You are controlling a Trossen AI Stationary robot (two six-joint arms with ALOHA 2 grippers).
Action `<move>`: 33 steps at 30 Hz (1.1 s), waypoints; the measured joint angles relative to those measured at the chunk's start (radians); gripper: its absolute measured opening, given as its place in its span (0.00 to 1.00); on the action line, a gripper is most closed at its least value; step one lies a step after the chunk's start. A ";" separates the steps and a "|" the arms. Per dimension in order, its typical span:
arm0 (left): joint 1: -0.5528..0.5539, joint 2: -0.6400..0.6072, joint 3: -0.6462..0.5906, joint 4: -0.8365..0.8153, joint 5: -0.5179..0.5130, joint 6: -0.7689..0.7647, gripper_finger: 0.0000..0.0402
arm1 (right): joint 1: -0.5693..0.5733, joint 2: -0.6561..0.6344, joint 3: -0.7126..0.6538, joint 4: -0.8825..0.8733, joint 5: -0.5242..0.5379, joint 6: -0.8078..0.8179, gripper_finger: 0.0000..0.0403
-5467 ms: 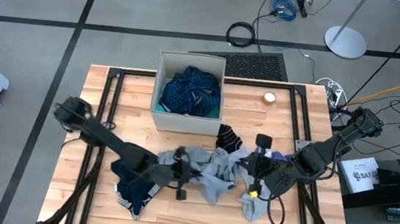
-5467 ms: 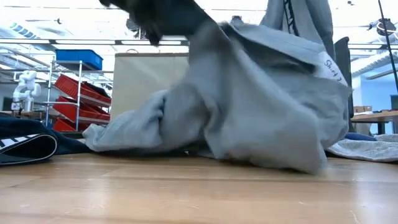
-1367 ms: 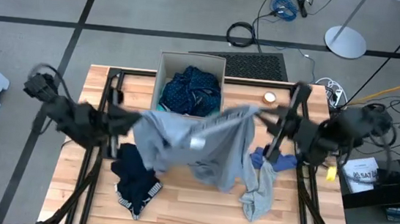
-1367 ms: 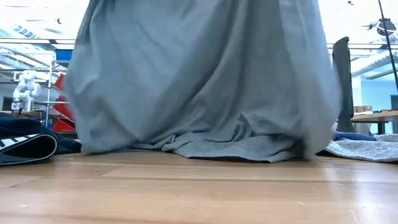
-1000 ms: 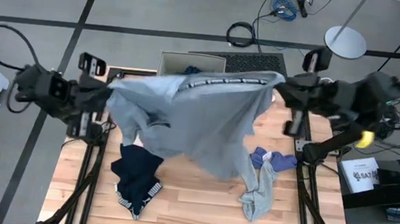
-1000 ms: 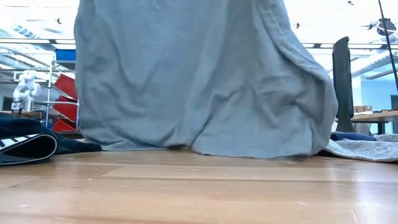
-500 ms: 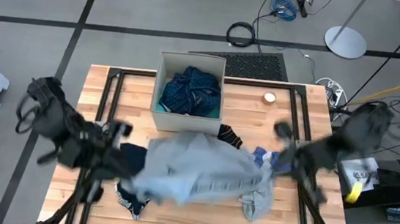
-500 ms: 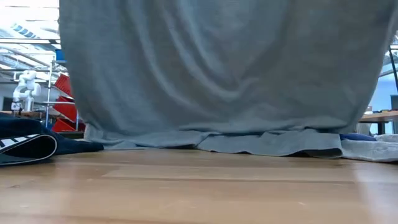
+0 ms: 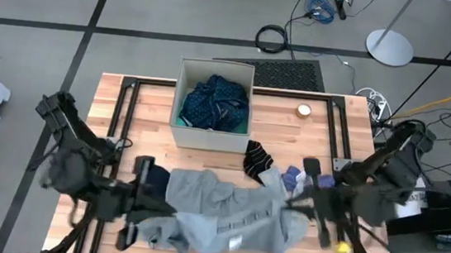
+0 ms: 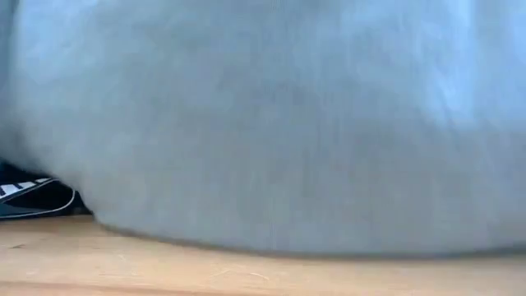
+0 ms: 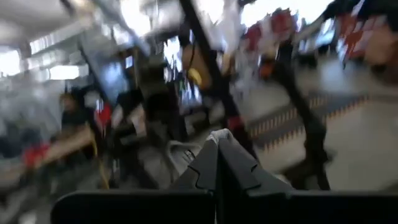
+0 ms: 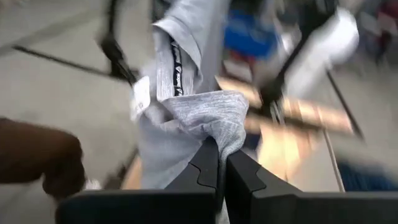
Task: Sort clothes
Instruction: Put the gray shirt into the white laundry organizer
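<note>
A large grey garment (image 9: 225, 214) hangs stretched over the table's near middle, between my two grippers, and fills the low view (image 10: 288, 123). My left gripper (image 9: 149, 212) is shut at its left end and my right gripper (image 9: 297, 206) is shut at its right end. A navy dotted garment (image 9: 215, 101) with a turquoise edge lies in the beige box (image 9: 182, 131). A striped black sock (image 9: 256, 156) and small blue pieces (image 9: 291, 179) lie on the table beyond the grey garment. A dark garment with white stripes (image 10: 29, 196) lies at the left. My left gripper (image 11: 217, 155) is shut, with a bit of grey cloth (image 11: 180, 152) beside its fingertips. The view is blurred, so which part it holds cannot be told. My right gripper (image 12: 219, 158) pinches a bunched fold of the grey garment's edge (image 12: 217, 121) between its two fingertips. The cloth rises in folds beyond the fingers, with a black lettered band (image 12: 174, 62) farther along.
A small roll of tape (image 9: 303, 111) lies at the far right of the table. The black frame rails (image 9: 117, 133) run along both sides. A second grey piece (image 9: 299, 225) lies near my right gripper.
Both grippers have risen and moved toward the table's near edge, carrying the grey garment stretched between them. The garment, which lay bunched, now hangs as a curtain over the near middle of the table.
</note>
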 joint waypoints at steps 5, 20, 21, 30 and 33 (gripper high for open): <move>0.067 0.003 -0.009 -0.277 -0.032 -0.291 0.02 | -0.071 -0.009 -0.127 -0.132 -0.010 0.201 0.00; 0.237 0.005 -0.332 -0.485 -0.041 -0.870 0.03 | -0.187 -0.043 -0.804 0.270 -0.292 0.574 0.00; 0.243 0.005 -0.346 -0.487 -0.030 -0.885 0.03 | -0.191 -0.043 -0.845 0.315 -0.315 0.583 0.00; 0.310 0.005 -0.406 -0.590 0.005 -0.973 0.03 | -0.284 -0.043 -0.989 0.488 -0.246 0.564 0.00; 0.342 0.005 -0.406 -0.637 -0.010 -0.995 0.03 | -0.342 -0.043 -0.989 0.512 -0.175 0.514 0.00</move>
